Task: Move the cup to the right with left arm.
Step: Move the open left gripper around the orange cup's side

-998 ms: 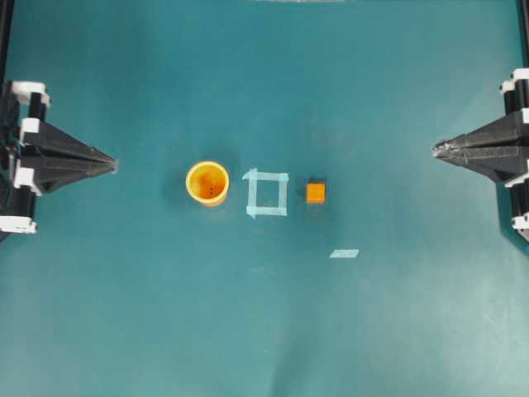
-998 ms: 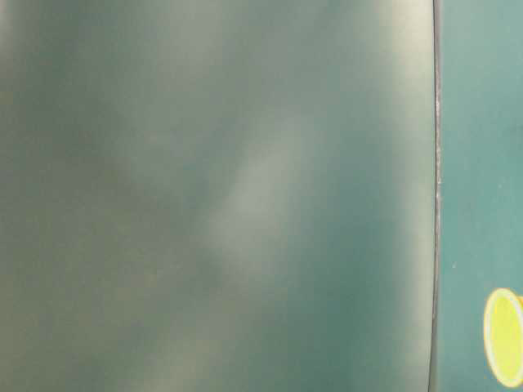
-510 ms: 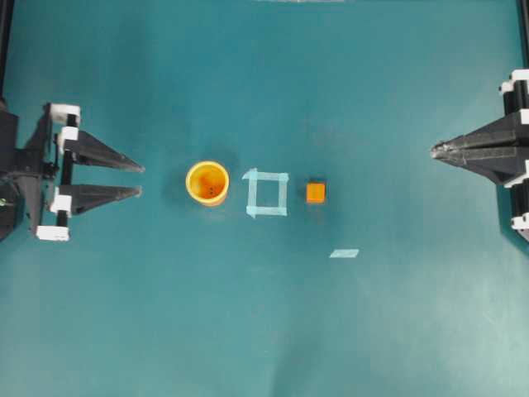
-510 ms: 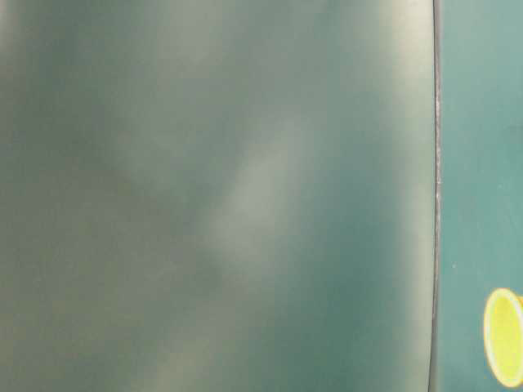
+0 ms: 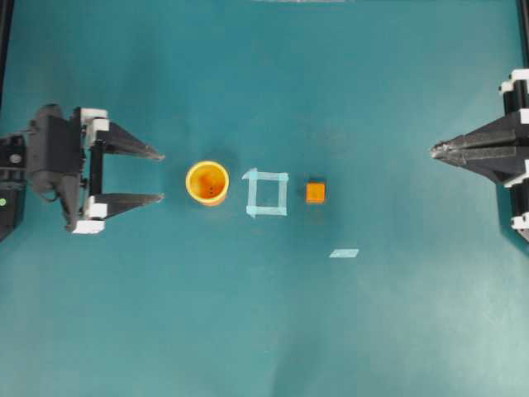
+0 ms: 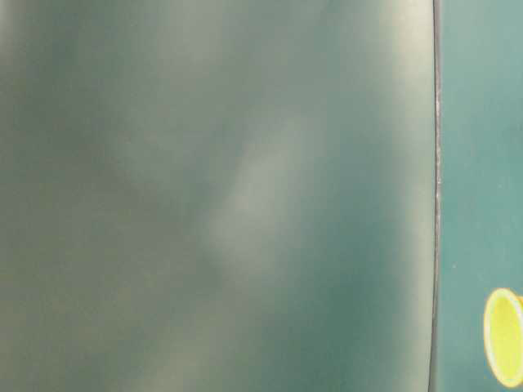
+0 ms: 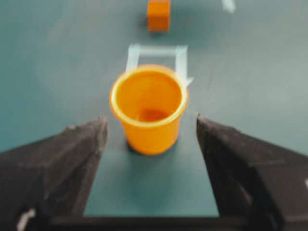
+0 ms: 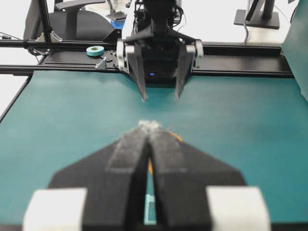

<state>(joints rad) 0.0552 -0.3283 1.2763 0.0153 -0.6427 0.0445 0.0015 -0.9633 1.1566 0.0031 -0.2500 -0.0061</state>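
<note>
Two black grippers face each other across a smooth, matte teal table [image 5: 264, 331]. The left gripper [image 5: 160, 176] has its pointed, wedge-shaped fingers [image 5: 132, 148] spread wide and holds nothing; white blocks sit at the finger roots. The cup [image 5: 207, 182] stands upright just beyond the fingertips, apart from them, with bare table between the tips and its wall. It is a small round cup of glossy orange-yellow plastic, tapering toward the base, with a thick, paler rim and an open mouth. In the left wrist view the cup [image 7: 148, 109] sits centred ahead of the two dark, rough-surfaced fingers [image 7: 67, 159], with open surface on either side of it.

Just right of the cup lies a hollow square of pale blue tape [image 5: 267, 193], flat on the table, its near edge close to the cup but not touching. Past the square is a small orange cube [image 5: 315, 193] with sharp corners, and lower right of that a short loose strip of the same tape [image 5: 344, 253]. Cup, square and cube lie in one line.

The right gripper [image 5: 435, 150] is at the right edge, well apart from everything, its tips pressed together on nothing. The wide band of table above and below the row is unobstructed. The table-level view is mostly a blurred grey-green surface, with a sliver of yellow rim [image 6: 504, 336] at its lower right.
</note>
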